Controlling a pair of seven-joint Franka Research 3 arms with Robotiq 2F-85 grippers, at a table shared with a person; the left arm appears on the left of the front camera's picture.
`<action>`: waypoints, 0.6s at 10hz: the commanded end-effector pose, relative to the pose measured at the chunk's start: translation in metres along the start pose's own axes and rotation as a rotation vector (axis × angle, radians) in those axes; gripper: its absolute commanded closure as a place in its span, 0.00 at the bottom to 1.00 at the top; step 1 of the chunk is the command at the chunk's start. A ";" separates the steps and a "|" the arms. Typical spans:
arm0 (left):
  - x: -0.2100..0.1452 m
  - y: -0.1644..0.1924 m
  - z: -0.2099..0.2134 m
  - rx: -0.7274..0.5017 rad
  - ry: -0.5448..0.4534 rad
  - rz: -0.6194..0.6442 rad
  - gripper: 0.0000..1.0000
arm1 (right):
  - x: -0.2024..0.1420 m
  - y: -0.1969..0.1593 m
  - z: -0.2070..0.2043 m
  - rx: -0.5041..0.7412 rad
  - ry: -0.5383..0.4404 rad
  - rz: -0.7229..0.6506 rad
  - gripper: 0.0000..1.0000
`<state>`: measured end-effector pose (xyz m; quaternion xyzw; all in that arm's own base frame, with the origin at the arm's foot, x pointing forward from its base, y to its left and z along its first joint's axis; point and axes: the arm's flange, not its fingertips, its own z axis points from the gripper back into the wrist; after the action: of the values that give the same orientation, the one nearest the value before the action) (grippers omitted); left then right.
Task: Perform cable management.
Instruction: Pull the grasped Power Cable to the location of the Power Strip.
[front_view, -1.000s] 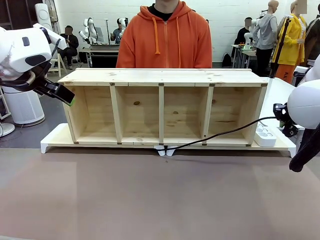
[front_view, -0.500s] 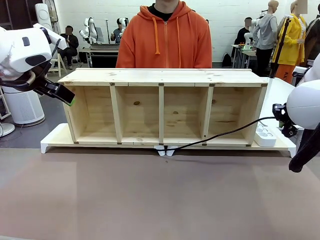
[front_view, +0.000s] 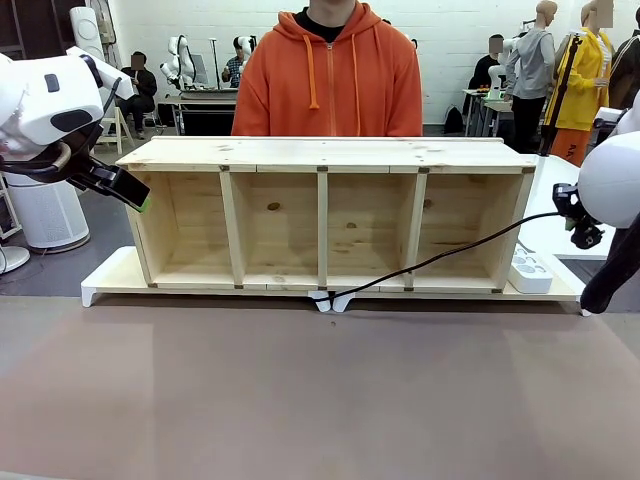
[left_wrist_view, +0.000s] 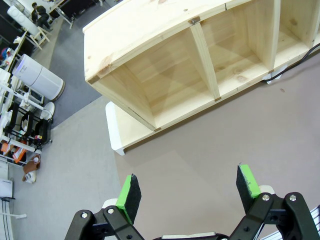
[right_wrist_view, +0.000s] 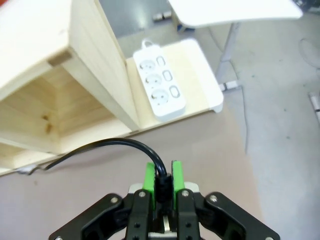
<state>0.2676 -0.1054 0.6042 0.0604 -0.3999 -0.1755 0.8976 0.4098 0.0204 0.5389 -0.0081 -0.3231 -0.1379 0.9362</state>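
- Clamping the cable (right_wrist_view: 112, 145), perhaps at its plug, the right gripper (right_wrist_view: 162, 172) is held high near the power strip (right_wrist_view: 159, 86), so slack is lifted.
- The left gripper (left_wrist_view: 187, 192) is held with jaws apart, unused.

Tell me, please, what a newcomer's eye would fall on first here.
A wooden shelf with four open compartments lies across the middle, a person in an orange hoodie behind it. Off its right end, the right gripper pinches the black cable, which runs to the shelf's front middle. The open left gripper hovers off the left end.
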 end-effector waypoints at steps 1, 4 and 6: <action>0.002 0.001 -0.001 0.003 -0.012 -0.008 0.00 | 0.017 -0.008 -0.008 -0.053 -0.025 0.020 0.83; 0.002 0.001 -0.001 0.003 -0.012 -0.008 0.00 | 0.039 -0.020 -0.026 -0.092 -0.045 0.067 0.83; 0.002 0.001 -0.001 0.003 -0.012 -0.008 0.00 | 0.061 -0.029 -0.041 -0.112 -0.070 0.092 0.83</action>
<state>0.2676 -0.1054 0.6042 0.0604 -0.3999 -0.1755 0.8976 0.4534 -0.0129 0.5348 -0.0638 -0.3271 -0.1176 0.9355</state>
